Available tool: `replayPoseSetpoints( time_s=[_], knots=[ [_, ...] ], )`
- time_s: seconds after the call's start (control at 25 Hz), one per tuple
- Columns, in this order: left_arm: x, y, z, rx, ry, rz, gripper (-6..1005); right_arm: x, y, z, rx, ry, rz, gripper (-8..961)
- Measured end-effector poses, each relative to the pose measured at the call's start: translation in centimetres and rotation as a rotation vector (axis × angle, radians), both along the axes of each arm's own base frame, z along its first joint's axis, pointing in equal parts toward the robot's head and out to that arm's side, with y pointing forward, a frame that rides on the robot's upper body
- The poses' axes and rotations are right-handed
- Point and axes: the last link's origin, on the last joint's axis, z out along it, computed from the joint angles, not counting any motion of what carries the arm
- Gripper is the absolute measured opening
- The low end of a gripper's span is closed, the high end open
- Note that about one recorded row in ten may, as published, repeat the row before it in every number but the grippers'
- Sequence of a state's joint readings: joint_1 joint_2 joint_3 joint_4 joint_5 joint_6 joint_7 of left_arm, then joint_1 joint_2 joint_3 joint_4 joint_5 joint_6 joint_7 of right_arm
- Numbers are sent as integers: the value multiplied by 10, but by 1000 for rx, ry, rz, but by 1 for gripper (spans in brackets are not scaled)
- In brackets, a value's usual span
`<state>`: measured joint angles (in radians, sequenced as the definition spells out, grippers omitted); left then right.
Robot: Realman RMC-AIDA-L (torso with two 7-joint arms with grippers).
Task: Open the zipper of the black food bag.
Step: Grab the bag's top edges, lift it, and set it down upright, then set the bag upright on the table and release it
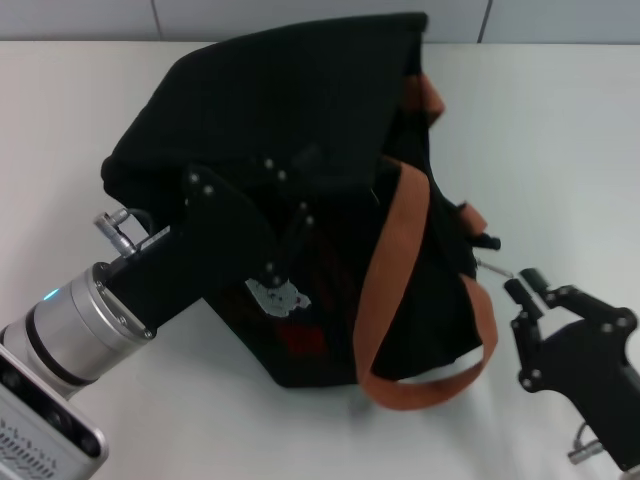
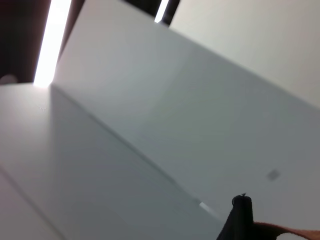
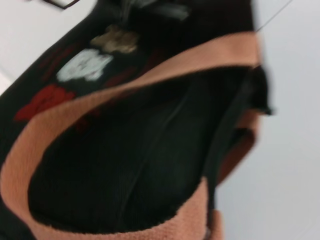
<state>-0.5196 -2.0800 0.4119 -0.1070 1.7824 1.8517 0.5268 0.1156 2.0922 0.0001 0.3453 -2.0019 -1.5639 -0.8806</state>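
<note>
The black food bag [image 1: 280,100] lies tipped on the white table, its orange-brown straps [image 1: 385,260] looping toward me and a bear patch [image 1: 277,295] on its front. My left gripper [image 1: 300,195] reaches in from the lower left and is shut on the bag's front fabric near the top. The zipper's small silvery pull [image 1: 493,268] sticks out taut from the bag's right end, and my right gripper [image 1: 526,284] is shut on its tip. Close up, the right wrist view shows the bag [image 3: 125,170], a strap [image 3: 125,92] and the dark zip line [image 3: 222,135].
The white table [image 1: 560,130] stretches out on both sides of the bag. A pale tiled wall [image 1: 80,18] rises behind it. The left wrist view shows mostly wall and table, with a scrap of black fabric [image 2: 237,220].
</note>
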Motion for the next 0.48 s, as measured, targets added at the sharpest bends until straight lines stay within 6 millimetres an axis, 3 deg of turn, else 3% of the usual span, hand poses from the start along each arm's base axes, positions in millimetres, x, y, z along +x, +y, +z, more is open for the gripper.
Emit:
replayPoseSetpoints(
  time_s=[0.32,0.48],
  knots=[
    [2,5,-8,-51,-223,279,99,0,-21,39,19,274,90,226],
    [-3,-5,-16,-93,-278,378,99,-4,-23,54,-54,478,140,295]
  ],
)
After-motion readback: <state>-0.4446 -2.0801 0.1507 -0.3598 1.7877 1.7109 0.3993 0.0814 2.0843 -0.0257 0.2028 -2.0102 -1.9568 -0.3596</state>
